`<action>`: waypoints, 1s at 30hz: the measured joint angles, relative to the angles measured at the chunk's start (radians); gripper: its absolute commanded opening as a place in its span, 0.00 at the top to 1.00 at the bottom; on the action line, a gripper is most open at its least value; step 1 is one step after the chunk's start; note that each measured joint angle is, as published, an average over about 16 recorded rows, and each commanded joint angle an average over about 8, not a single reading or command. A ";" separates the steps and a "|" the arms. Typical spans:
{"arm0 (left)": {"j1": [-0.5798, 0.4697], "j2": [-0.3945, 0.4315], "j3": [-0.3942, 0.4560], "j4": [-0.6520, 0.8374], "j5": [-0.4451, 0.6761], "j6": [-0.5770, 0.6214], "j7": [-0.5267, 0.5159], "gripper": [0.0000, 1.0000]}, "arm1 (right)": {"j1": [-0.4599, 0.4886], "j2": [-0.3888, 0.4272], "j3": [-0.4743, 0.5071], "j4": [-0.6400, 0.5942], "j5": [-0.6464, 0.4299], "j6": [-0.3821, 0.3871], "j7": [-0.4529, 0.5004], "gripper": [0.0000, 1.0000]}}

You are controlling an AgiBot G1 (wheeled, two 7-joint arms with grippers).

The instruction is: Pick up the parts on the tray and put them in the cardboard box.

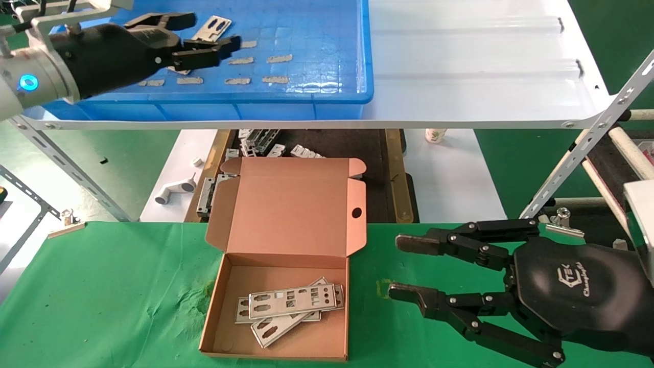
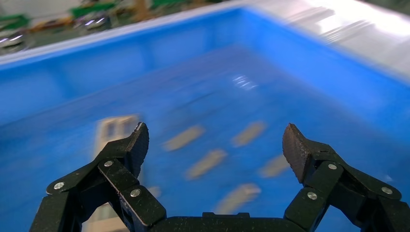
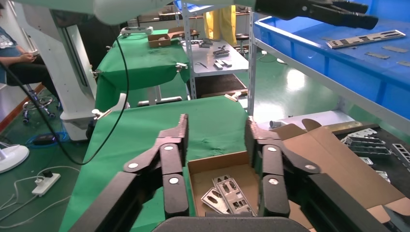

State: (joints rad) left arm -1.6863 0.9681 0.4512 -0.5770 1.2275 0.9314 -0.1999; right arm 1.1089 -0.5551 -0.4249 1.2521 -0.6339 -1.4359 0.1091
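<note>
One silvery part (image 1: 210, 28) lies on the floor of the blue tray (image 1: 317, 46) at the top left. My left gripper (image 1: 212, 33) hovers just above it, open, with one finger over the plate. In the left wrist view that gripper (image 2: 215, 140) is open and empty, with the blurred part (image 2: 113, 126) behind one finger. The cardboard box (image 1: 286, 204) stands open on the green cloth, and three parts (image 1: 294, 299) lie in it. To the right of the box my right gripper (image 1: 398, 267) hangs open and empty. The right wrist view shows that gripper (image 3: 216, 125) beside the box (image 3: 203, 166).
Tan tape strips (image 1: 278, 58) dot the tray floor. The tray rests on a white shelf (image 1: 475, 61) with slanted metal struts (image 1: 587, 148) at both sides. Small white bracket pieces (image 1: 260, 140) lie on a dark surface behind the box. Green cloth (image 1: 102, 296) covers the near table.
</note>
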 measured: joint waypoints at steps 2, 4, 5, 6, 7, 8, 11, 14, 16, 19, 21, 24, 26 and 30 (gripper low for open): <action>-0.047 0.022 0.017 0.072 0.030 -0.005 0.011 0.00 | 0.000 0.000 0.000 0.000 0.000 0.000 0.000 1.00; -0.091 0.043 0.033 0.140 0.057 -0.008 0.022 0.00 | 0.000 0.000 0.000 0.000 0.000 0.000 0.000 1.00; -0.111 0.052 0.040 0.171 0.069 -0.009 0.029 0.00 | 0.000 0.000 0.000 0.000 0.000 0.000 0.000 1.00; -0.130 0.061 0.046 0.202 0.080 -0.010 0.035 0.00 | 0.000 0.000 0.000 0.000 0.000 0.000 0.000 1.00; -0.147 0.070 0.052 0.230 0.090 -0.010 0.041 0.00 | 0.000 0.000 0.000 0.000 0.000 0.000 0.000 1.00; -0.164 0.078 0.057 0.257 0.098 -0.010 0.046 0.00 | 0.000 0.000 0.000 0.000 0.000 0.000 0.000 1.00; -0.206 0.099 0.071 0.327 0.121 -0.012 0.066 0.00 | 0.000 0.000 0.000 0.000 0.000 0.000 0.000 1.00; -0.238 0.117 0.081 0.384 0.136 -0.016 0.085 0.00 | 0.000 0.000 0.000 0.000 0.000 0.000 0.000 1.00; -0.253 0.127 0.084 0.415 0.142 -0.021 0.096 0.03 | 0.000 0.000 0.000 0.000 0.000 0.000 0.000 1.00; -0.269 0.141 0.087 0.455 0.147 -0.035 0.112 0.08 | 0.000 0.000 0.000 0.000 0.000 0.000 0.000 1.00; -0.277 0.149 0.088 0.478 0.149 -0.048 0.120 0.19 | 0.000 0.000 0.000 0.000 0.000 0.000 0.000 1.00; -0.284 0.160 0.088 0.505 0.150 -0.073 0.132 0.42 | 0.000 0.000 0.000 0.000 0.000 0.000 0.000 1.00; -0.286 0.167 0.087 0.520 0.150 -0.094 0.137 0.64 | 0.000 0.000 0.000 0.000 0.000 0.000 0.000 1.00; -0.286 0.184 0.086 0.546 0.148 -0.146 0.140 0.94 | 0.000 0.000 0.000 0.000 0.000 0.000 0.000 1.00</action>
State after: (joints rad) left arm -1.9724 1.1517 0.5369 -0.0312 1.3754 0.7853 -0.0601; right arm 1.1089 -0.5551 -0.4249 1.2521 -0.6338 -1.4359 0.1091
